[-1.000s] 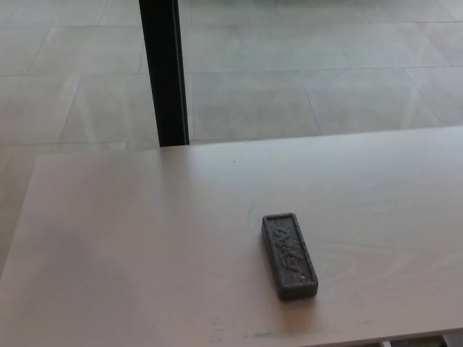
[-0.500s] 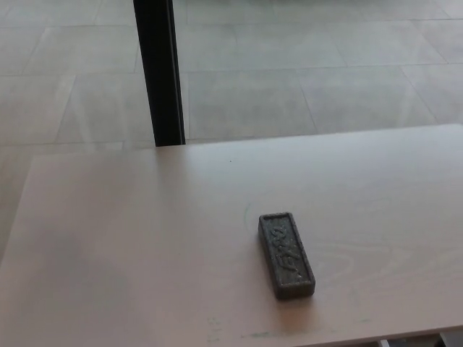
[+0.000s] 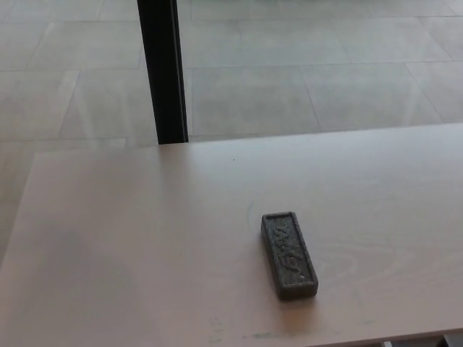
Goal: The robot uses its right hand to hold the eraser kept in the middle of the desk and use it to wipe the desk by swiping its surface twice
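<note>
A dark grey eraser [image 3: 289, 254] lies flat and untouched near the front edge of a pale wooden desk [image 3: 130, 238], a black post [image 3: 163, 72] rising behind it over a tiled floor [image 3: 304, 79], neither robot hand in view

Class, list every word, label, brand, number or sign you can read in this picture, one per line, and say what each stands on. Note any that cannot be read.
Raised marking on the top face of the dark grey rectangular eraser: too blurred to read; it may be letters or only a pattern.
Faint greenish marks on the pale wooden desk, near its front edge: smudges, not readable text.
Nothing else carries any writing.
</note>
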